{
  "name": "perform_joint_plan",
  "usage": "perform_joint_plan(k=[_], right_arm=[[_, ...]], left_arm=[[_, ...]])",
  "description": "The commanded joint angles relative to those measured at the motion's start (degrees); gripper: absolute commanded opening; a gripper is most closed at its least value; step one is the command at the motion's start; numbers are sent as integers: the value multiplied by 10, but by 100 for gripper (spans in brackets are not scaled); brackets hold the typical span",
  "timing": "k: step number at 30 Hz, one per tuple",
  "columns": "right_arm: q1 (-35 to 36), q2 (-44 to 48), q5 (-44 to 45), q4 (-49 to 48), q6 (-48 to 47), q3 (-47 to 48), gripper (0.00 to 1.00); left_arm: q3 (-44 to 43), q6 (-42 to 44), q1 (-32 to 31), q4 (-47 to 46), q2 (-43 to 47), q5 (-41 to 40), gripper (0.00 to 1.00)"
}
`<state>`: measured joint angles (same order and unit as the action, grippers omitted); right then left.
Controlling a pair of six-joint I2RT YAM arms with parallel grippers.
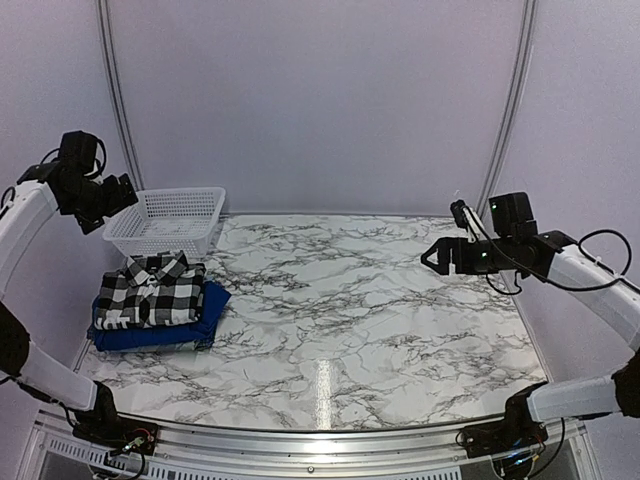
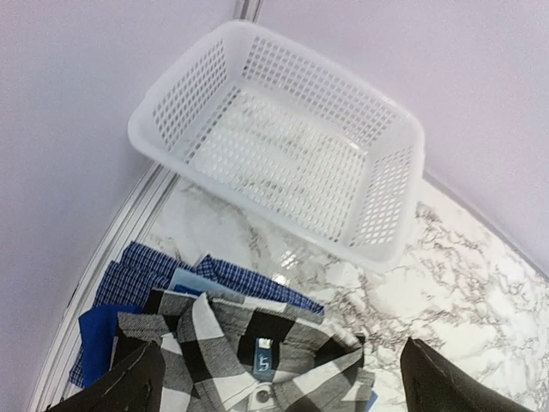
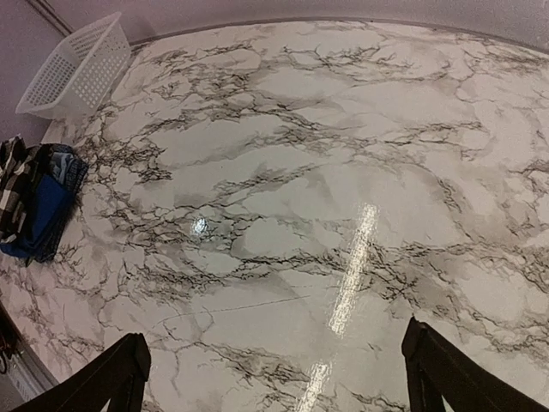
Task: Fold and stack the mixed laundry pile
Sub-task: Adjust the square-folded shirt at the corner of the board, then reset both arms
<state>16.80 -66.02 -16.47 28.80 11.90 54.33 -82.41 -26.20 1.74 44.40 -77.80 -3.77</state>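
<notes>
At the table's [image 1: 380, 300] left edge, my left end effector [image 1: 116, 200] hangs beside the basket [image 1: 205, 195], its fingers spread wide and holding nothing. Just below it sits the folded pile [image 1: 120, 335], with the flannel [image 1: 150, 290] on top and the blue shirt [image 1: 195, 325] beneath. My right end effector [image 1: 434, 257] hovers over the right side, also spread and empty, well apart from the pile.

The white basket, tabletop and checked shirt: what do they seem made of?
The basket looks like moulded white plastic: a rigid lattice. The tabletop looks like polished marble, grey-veined with glare, though possibly printed laminate. The checked shirt seems soft woven cloth, perhaps flannel.
</notes>
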Motion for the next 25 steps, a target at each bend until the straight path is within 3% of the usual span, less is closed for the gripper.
perform_joint_plan(k=[1,8,15,19,25], right_arm=[[-42,8,-1,39,3,46,99],[-59,-4,41,50,12,73,99],[-64,-6,23,19,37,28,99],[-64,-2,14,2,45,-3,99],[-64,6,11,-16,53,-35,99]], left_arm=[[-54,5,-58,3,-17,10,99],[-117,20,-248,0,-120,-44,99],[-157,1,-408,-26,-243,-55,99],[-158,-26,-456,-58,-285,-38,99],[-102,-74,-470,-149,-299,8,99]])
